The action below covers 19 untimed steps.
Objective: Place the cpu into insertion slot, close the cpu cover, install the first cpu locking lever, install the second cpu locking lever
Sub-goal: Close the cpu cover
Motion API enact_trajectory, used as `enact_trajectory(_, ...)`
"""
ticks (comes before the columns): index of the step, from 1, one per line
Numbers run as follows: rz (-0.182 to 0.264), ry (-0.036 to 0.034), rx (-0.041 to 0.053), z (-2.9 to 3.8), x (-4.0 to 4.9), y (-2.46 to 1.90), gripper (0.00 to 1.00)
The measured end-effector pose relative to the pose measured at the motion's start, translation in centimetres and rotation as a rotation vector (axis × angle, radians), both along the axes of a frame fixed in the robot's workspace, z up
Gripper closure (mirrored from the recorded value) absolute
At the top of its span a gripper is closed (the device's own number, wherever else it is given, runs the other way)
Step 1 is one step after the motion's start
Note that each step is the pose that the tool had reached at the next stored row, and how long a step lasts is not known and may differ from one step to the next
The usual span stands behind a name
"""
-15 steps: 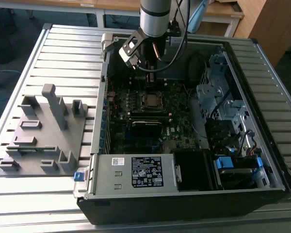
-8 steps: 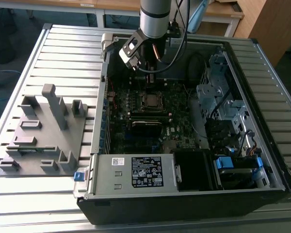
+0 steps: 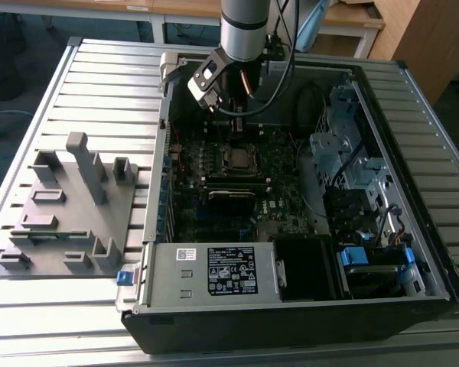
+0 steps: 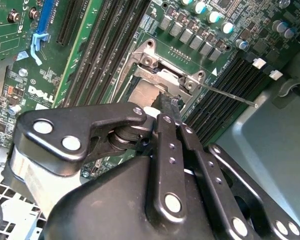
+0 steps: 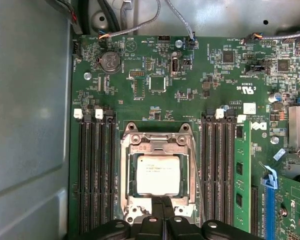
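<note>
The cpu (image 5: 157,175) lies in the insertion slot (image 5: 158,172) on the green board, its silvery top facing up. The cpu cover (image 5: 157,141) lies flat around it as a metal frame. My gripper (image 5: 162,204) is shut, with nothing visible between its fingers, and its tips hang over the socket's edge. In the second wrist view the gripper (image 4: 169,104) hovers just above the cover (image 4: 157,79). A thin locking lever (image 4: 230,95) sticks out sideways from the socket over the memory slots. In the exterior view the gripper (image 3: 237,122) hangs over the insertion slot (image 3: 237,158).
The open computer case (image 3: 413,115) lies on a slatted metal table. A power supply (image 3: 214,271) and drive cages (image 3: 352,168) crowd the board. Black memory slots (image 5: 95,170) flank the socket. A grey fixture plate (image 3: 69,206) sits at the exterior view's left.
</note>
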State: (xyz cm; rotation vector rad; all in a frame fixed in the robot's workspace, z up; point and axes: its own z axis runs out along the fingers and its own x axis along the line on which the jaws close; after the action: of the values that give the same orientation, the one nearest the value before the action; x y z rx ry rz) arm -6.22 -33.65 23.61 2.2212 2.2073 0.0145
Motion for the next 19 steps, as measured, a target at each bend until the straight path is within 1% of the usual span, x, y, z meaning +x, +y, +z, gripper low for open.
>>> enact_trajectory(4, 0.000, 0.0000, -0.0001, -0.26, -0.01, -0.01, 0.90)
enact_trajectory(7, 0.002, 0.0003, -0.0004, -0.32, -0.01, -0.02, 0.90)
enact_trajectory(14, 0.050, 0.0001, -0.0003, -0.36, -0.01, -0.01, 0.90)
enact_trajectory(19, 0.051, 0.0001, -0.0001, -0.36, -0.01, -0.01, 0.90)
